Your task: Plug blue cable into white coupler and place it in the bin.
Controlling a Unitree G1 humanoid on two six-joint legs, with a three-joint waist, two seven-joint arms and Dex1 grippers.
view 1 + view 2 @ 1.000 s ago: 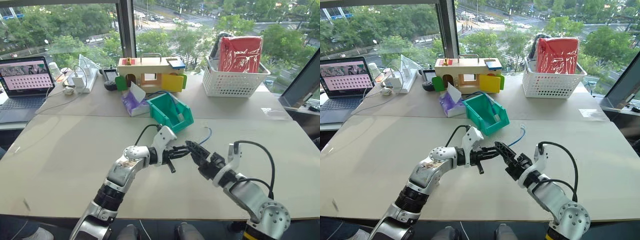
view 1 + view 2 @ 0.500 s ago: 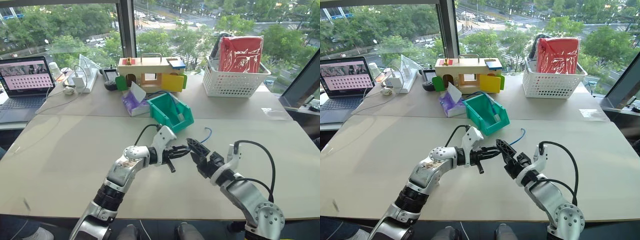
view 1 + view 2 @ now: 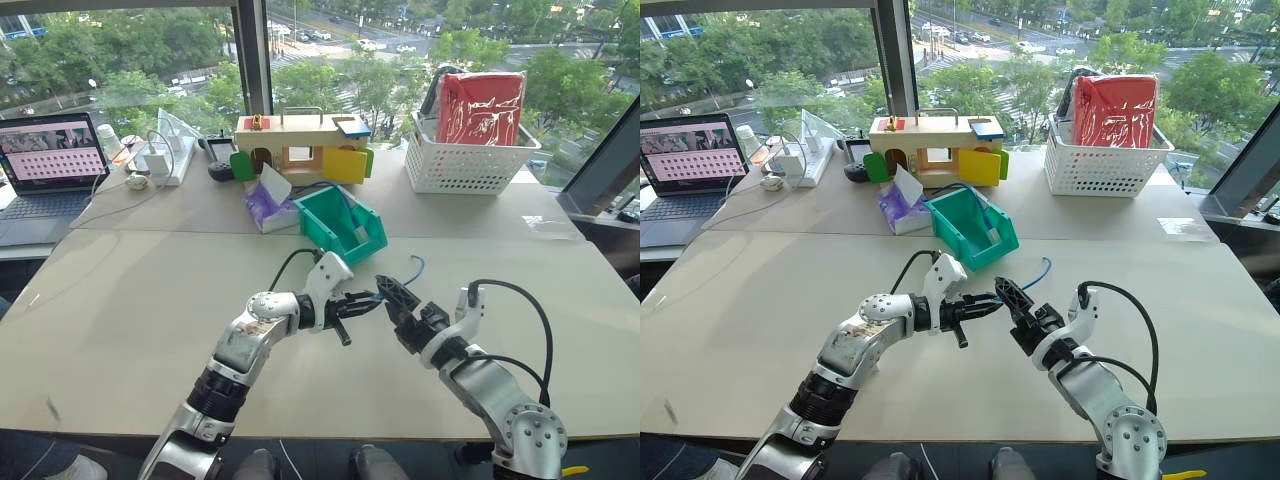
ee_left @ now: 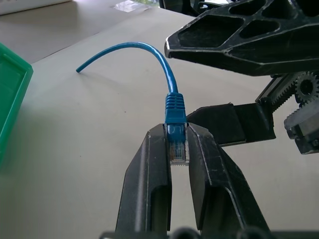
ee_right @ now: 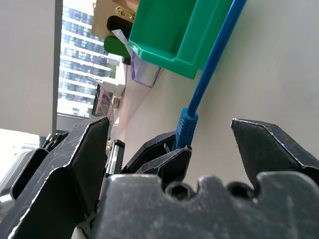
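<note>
Since a second ago my right gripper (image 5: 169,149) has nudged closer to the left one; its jaws stand apart, straddling the plug. My left gripper (image 4: 178,149) stays clamped on the blue cable (image 4: 149,55) at its clear ribbed plug, the thin glossy cord arching away toward one o'clock across the matte table (image 3: 130,300). From what I can make out, nothing is plugged yet. The bin (image 3: 340,222), hard teal plastic with a slanted lip, sits at twelve o'clock, a small white block inside that may be the coupler.
</note>
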